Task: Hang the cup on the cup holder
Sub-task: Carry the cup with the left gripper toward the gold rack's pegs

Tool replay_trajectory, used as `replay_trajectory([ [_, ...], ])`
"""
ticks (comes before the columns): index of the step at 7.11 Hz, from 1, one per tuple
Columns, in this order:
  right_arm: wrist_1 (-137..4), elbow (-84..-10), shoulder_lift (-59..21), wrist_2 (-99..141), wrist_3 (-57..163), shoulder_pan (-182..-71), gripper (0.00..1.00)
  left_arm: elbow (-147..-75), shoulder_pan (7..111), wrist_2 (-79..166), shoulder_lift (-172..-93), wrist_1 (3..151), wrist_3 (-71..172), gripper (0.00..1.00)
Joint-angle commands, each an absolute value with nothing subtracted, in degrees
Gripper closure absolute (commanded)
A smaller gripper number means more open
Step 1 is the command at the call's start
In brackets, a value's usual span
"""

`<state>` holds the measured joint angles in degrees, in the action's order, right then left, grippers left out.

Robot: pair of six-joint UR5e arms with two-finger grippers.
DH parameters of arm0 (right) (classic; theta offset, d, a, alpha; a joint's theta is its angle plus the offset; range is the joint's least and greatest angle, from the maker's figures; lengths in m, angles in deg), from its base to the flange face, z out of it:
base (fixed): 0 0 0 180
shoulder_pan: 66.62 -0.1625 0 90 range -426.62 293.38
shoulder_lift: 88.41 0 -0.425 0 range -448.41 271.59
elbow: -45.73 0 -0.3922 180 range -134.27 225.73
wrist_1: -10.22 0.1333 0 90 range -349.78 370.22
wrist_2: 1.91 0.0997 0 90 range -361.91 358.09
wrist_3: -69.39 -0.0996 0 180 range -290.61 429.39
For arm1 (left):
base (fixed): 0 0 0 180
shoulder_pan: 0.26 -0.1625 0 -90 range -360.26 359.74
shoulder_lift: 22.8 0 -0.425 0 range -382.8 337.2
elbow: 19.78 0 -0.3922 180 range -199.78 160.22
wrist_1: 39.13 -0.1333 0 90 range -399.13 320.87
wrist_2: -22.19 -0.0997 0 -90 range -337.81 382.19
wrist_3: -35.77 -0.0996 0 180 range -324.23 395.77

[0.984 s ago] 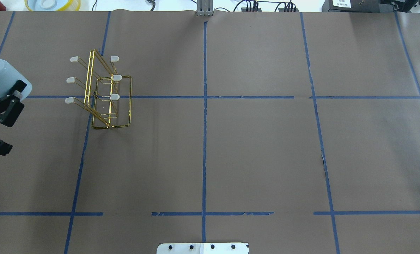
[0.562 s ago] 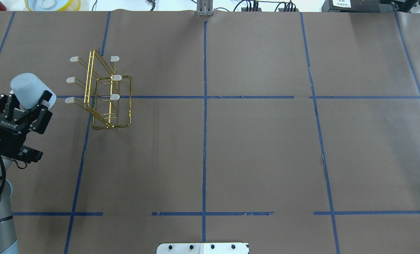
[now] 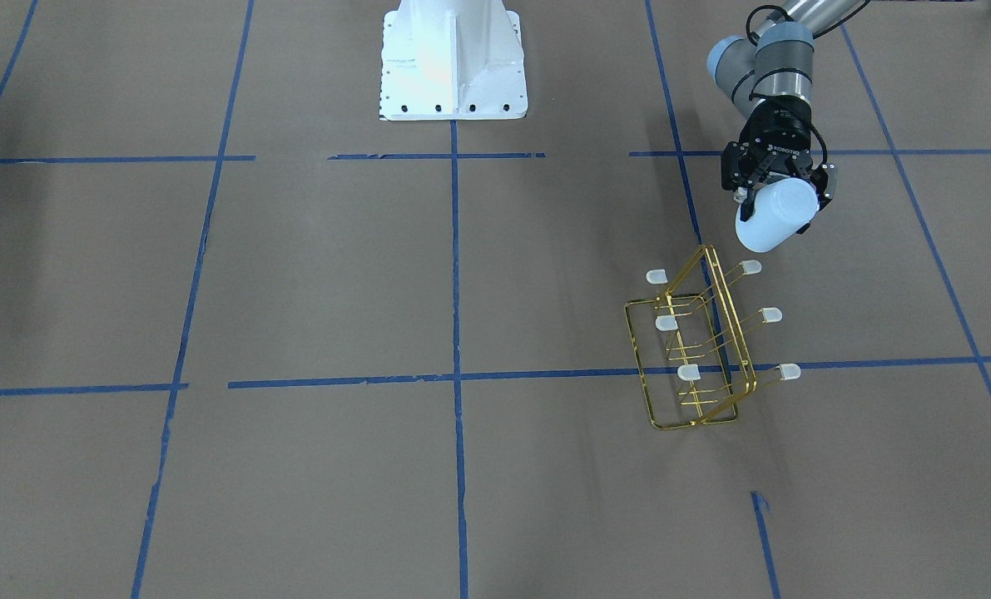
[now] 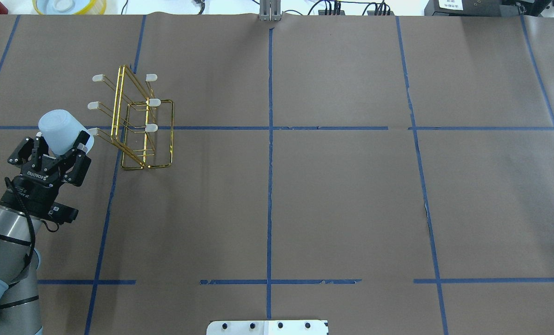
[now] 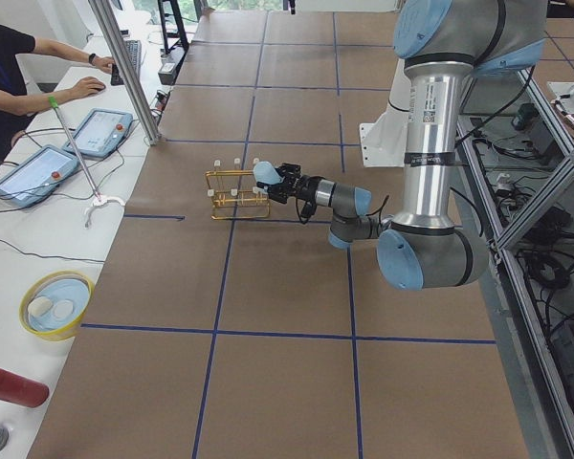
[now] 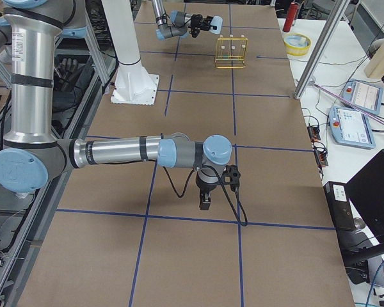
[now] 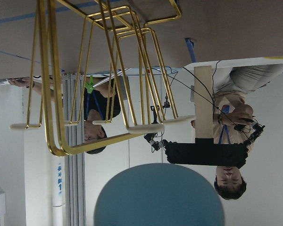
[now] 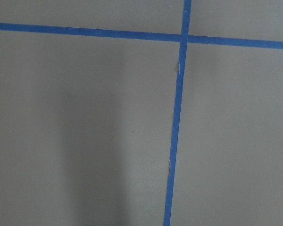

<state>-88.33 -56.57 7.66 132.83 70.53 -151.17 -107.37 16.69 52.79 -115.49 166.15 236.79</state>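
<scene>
My left gripper [image 4: 60, 142] is shut on the cup [image 4: 62, 129], a pale blue-white tumbler held upside down with its closed base pointing up. The gold wire cup holder [image 4: 139, 122] stands on the table just to its right. The cup is close beside the holder's nearest left prong cap [image 4: 92, 132]. The front-facing view shows the cup [image 3: 774, 218] above and apart from the holder [image 3: 701, 353]. In the left wrist view the cup sits below the prongs [image 7: 132, 127]. My right gripper [image 6: 205, 203] hangs low over the table; I cannot tell whether it is open.
Brown paper with blue tape lines covers the table [image 4: 332, 195]. A yellow-rimmed bowl [image 4: 70, 5] sits beyond the far left edge. The white robot base [image 3: 452, 58] is at the table's near middle. An operator [image 5: 19, 67] sits at tablets beside the table.
My left arm has moved right, carrying the cup from the table's left edge to just beside the holder's nearest left prong. The holder has not moved.
</scene>
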Motion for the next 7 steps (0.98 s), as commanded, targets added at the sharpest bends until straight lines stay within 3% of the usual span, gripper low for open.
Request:
replay_trajectory([
  [1,-88.39,-56.57,7.66,132.83,70.53,-151.17,0.00,-106.71,16.44,52.86,-115.88,166.09,236.69,1.00],
  [7,-88.39,-56.57,7.66,132.83,70.53,-151.17,0.00,-106.00,19.24,53.21,-118.42,166.01,233.96,1.00],
])
